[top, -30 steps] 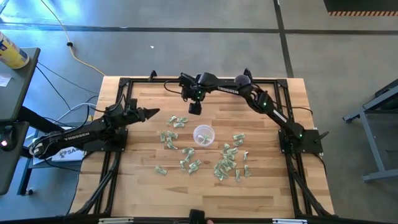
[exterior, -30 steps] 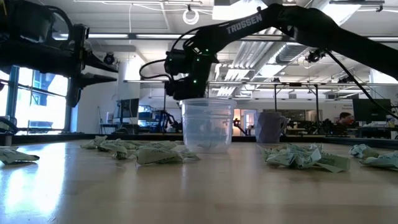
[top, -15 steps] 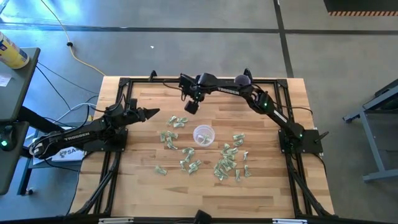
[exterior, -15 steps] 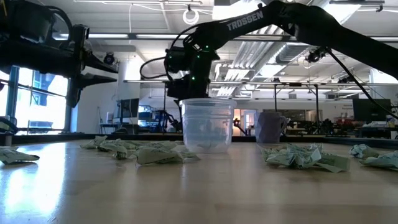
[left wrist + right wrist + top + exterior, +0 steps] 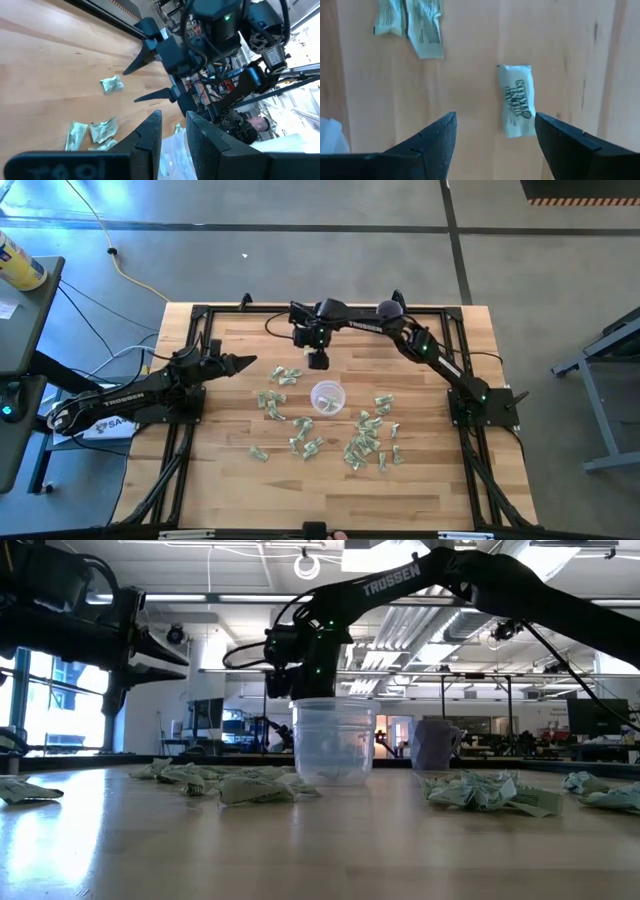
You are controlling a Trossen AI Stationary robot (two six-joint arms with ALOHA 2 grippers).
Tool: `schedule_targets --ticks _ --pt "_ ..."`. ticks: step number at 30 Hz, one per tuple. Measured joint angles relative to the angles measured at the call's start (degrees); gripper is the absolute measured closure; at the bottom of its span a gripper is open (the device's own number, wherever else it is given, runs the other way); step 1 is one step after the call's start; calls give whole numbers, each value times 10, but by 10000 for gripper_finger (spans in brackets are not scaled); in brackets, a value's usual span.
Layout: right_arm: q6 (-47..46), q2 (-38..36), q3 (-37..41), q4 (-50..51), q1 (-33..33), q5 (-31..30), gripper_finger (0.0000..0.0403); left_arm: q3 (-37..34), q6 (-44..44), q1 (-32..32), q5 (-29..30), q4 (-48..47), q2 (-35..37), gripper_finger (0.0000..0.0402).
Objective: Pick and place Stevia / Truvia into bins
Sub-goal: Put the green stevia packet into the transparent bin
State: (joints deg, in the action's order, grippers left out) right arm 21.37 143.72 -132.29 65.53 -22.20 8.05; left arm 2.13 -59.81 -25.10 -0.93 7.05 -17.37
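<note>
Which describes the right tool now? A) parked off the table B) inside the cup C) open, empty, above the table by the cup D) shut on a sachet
C: in the right wrist view the right tool has its fingers spread with nothing between them, a sachet lying on the wood below; the high view puts it just behind the cup.

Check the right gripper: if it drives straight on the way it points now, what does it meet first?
Likely the lone Stevia sachet lying flat on the table. The right gripper points down at the wood, open, with that sachet lying toward one finger. How high it hangs is unclear.
</note>
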Motion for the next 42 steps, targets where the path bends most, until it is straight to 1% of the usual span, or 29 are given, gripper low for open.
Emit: schedule_targets --ticks 4,8,10,12,15,17,18,19,21,23,25,26,28,30,32,33,35,37,38,40,42 --pt "-1 0 0 -3 0 -7 143 0 0 0 0 0 0 277" --pt "-42 0 0 7 -2 -13 143 0 0 0 4 0 0 277" --pt "-84 -1 -10 27 -3 -14 143 0 -4 0 4 0 0 277" --pt "-147 -3 -27 29 -3 0 143 0 -5 0 5 0 0 277" --pt "-246 -18 -23 -43 -2 56 143 0 -5 0 5 0 0 277" --pt "-314 -19 -23 -105 2 73 143 0 -5 0 12 -1 0 277" --pt "-339 -18 -23 -130 5 72 143 0 -6 0 13 -1 0 277" --pt "-353 -15 -23 -153 9 61 143 0 -6 0 14 -1 0 277" --pt "-369 -11 -23 -188 15 11 143 0 -6 0 15 -1 0 277" --pt "-392 -11 -23 -173 20 -44 143 0 -8 0 15 -1 0 277" --pt "-425 -11 -23 -153 20 -85 144 0 -9 0 13 -2 0 277" --pt "-456 -11 -22 -136 20 -99 144 0 -10 0 10 -2 0 277" --pt "-520 -11 -22 -110 19 -107 144 0 -10 0 6 -4 0 277" --pt "-547 -11 -22 -86 20 -118 144 0 -10 0 4 -4 0 277" --pt "-532 -11 -23 -60 20 -147 144 0 -10 0 5 -4 0 277" --pt "-502 -10 -26 -41 20 -157 144 0 -10 0 4 -4 0 277" --pt "-394 -10 -26 -17 19 -156 144 0 -10 0 4 -4 0 277" --pt "-252 -10 -26 20 14 -136 144 0 -10 0 4 -6 0 277" --pt "-185 -10 -26 40 15 -136 144 0 -10 0 4 -6 0 277" --pt "-72 -10 -25 62 16 -161 144 0 -10 0 3 -7 0 277" --pt "-12 -10 -26 49 18 -186 144 0 -13 0 0 -8 0 277"
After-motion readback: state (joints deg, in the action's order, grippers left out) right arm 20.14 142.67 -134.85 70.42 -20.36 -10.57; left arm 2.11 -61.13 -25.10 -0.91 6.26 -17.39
